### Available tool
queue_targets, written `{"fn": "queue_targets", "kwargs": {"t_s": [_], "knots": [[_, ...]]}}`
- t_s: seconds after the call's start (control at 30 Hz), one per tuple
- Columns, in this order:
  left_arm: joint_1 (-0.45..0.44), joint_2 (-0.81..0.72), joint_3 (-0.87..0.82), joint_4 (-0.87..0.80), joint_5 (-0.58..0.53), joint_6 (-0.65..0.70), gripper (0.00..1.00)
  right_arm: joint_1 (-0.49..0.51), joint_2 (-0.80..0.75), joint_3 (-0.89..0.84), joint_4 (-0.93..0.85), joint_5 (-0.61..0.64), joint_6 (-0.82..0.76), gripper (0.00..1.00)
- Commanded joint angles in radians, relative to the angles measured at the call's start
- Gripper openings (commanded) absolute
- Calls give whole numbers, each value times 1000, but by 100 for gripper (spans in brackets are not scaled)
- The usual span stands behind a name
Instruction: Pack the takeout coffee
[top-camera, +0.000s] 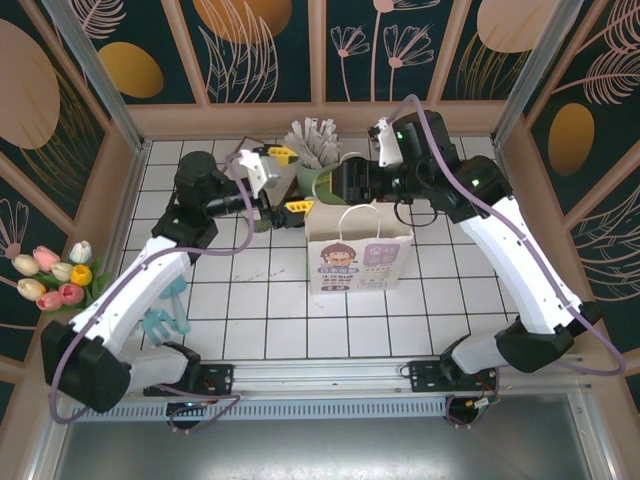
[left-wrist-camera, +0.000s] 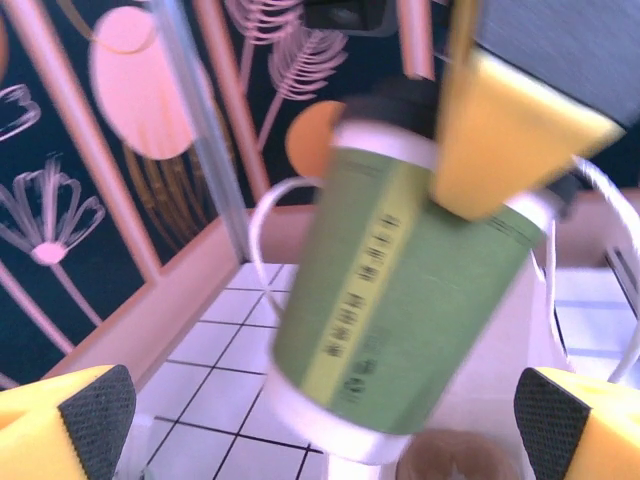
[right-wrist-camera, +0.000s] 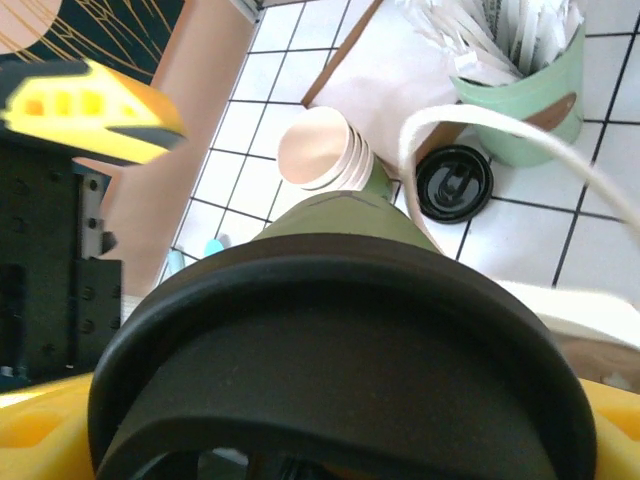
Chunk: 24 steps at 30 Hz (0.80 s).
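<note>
One dark green paper cup with black lid (left-wrist-camera: 400, 290) is gripped by the right end effector (right-wrist-camera: 330, 440); the left end effector (left-wrist-camera: 322, 410) is spread wide, holding nothing.

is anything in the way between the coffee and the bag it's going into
Nothing solid shows between them. The takeout coffee, tilted in the right pincer, hangs right by the paper bag. Only the bag's white handles loop up close beside the cup, so it will probably have to pass between them.

Takeout coffee (left-wrist-camera: 390, 300) blurred, its black lid (right-wrist-camera: 330, 360) cut by bottom edge
</note>
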Motion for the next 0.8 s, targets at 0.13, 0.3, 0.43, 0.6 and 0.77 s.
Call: {"fn": "queue_targets", "kwargs": {"t_s": [0.13, 0.3, 0.43, 0.6, 0.77], "knots": [[-3, 24, 112, -165, -321, -583, 98, 12, -18, 79, -170, 55, 74, 68], [-43, 3, 63, -302, -344, -746, 92, 9, 14, 126, -302, 160, 116, 68], [-93, -8, 93, -415, -358, -756, 89, 12, 25, 93, -308, 148, 79, 68], [-138, 41, 137, -544, -380, -752, 78, 20, 6, 24, -245, 180, -87, 67], [-149, 44, 134, -588, -326, -774, 68, 54, 16, -22, -233, 191, -255, 66]]}}
